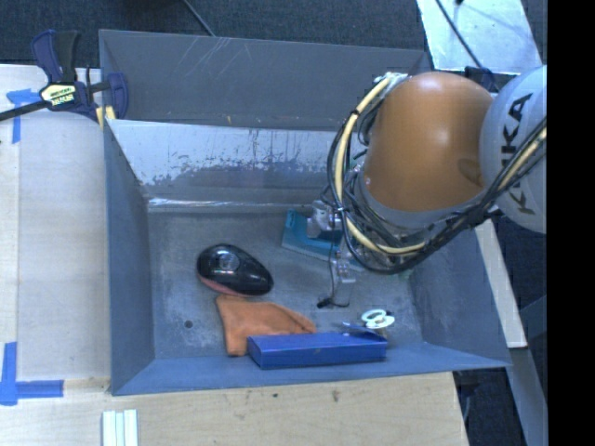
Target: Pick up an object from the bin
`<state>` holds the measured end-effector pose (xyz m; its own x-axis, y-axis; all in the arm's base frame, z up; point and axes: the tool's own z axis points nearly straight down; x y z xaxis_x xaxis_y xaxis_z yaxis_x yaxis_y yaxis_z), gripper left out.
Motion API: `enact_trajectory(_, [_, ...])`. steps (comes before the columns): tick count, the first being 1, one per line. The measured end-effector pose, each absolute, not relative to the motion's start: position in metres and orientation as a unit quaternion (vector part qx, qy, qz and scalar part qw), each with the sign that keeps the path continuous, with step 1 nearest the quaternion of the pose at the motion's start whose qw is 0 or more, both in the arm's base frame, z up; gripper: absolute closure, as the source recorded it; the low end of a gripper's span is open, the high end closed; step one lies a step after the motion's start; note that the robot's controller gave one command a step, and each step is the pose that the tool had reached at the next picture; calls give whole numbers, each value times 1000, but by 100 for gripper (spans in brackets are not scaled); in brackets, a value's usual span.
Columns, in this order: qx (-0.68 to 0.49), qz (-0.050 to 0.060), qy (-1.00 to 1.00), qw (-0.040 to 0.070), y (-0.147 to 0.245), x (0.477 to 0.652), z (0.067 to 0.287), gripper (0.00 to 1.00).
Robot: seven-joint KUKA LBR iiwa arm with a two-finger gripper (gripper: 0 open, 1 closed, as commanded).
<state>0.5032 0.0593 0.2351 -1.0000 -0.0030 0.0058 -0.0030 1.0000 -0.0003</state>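
My gripper (335, 284) hangs low over the middle right of the bin floor, mostly hidden under the arm's wrist. Just behind it, partly covered by the wrist, lies a light blue object (304, 234). Small scissors with white handles (373, 321) lie on the floor just right of and in front of the gripper. An orange cloth (260, 324) is spread to its front left.
A black computer mouse (232, 270) rests on the left of the floor, touching the cloth's back edge. A long dark blue box (316, 350) lies along the front wall, over the cloth's front edge. The arm's orange dome and cables cover the bin's right rear.
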Motion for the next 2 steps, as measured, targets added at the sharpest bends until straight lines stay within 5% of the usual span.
enact_trajectory(1, [1,0,-1000,-2,59,505,239,0])
enact_trajectory(2, [-2,0,-1000,-4,96,505,203,0])
